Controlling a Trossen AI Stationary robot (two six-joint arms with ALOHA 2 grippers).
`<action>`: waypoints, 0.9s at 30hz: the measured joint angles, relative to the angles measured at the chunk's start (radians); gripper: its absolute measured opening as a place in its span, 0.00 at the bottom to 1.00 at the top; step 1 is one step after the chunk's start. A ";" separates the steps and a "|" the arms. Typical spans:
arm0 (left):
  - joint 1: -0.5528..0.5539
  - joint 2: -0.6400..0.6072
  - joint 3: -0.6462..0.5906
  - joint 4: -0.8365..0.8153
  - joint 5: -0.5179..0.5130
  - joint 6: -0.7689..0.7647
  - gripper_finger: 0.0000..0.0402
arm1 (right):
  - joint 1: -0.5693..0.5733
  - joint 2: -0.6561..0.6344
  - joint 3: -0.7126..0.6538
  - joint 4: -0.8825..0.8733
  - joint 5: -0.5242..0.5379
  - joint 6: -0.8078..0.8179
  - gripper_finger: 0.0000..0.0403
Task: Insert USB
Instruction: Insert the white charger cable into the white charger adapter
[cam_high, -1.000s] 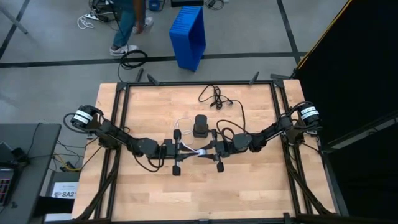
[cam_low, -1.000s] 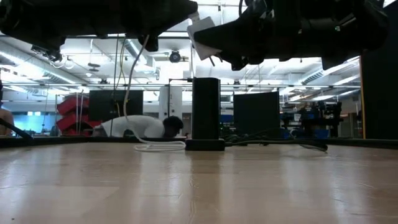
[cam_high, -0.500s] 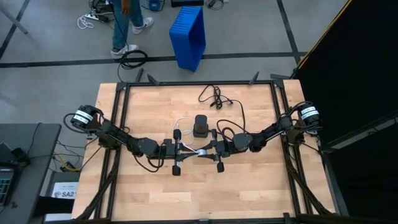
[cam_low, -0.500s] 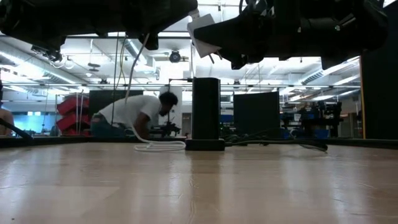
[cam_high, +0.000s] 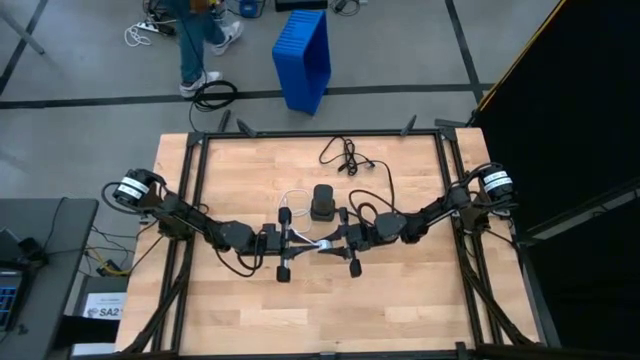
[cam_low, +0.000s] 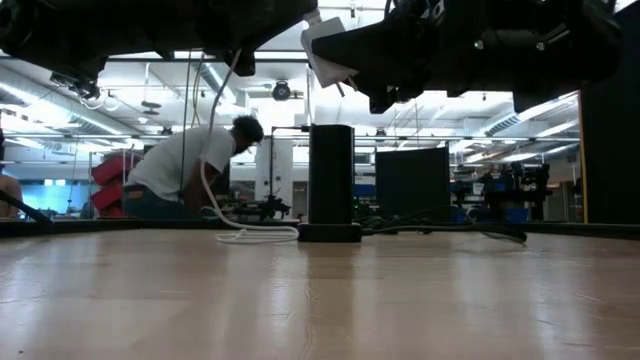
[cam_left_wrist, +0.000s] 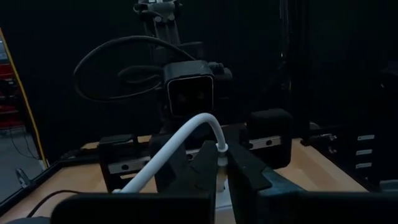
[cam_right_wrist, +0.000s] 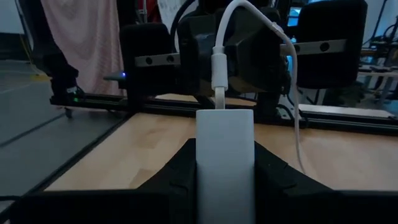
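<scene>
Basically mid-insert over the table's centre: right gripper (cam_right_wrist: 225, 163) clamped a white block (cam_right_wrist: 225, 146), left gripper (cam_left_wrist: 221, 163) pinched the USB (cam_left_wrist: 186, 134) plug, apparently already at the block's port, so next move called for a straight, aligned push.

Surface and material findings, table centre

The table (cam_high: 250, 310) is showing pale, smooth-finished wood planks; the USB (cam_right_wrist: 249, 15) is presenting as smooth white plastic cable, plugged into a matt white plastic block (cam_right_wrist: 225, 155). At 12 o'clock, a black box (cam_high: 322, 203) is appearing matt; the blue bin (cam_high: 303, 55) is looking ribbed plastic.
</scene>
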 joint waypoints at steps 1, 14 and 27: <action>0.000 0.000 0.000 0.000 -0.001 0.000 0.00 | -0.002 0.000 0.000 0.003 0.000 0.000 0.16; 0.006 0.009 0.006 0.022 0.006 0.023 0.00 | -0.003 0.000 0.000 0.013 0.010 0.007 0.16; 0.008 0.013 0.006 0.004 0.015 -0.003 0.00 | -0.003 0.000 0.000 0.009 0.059 -0.001 0.16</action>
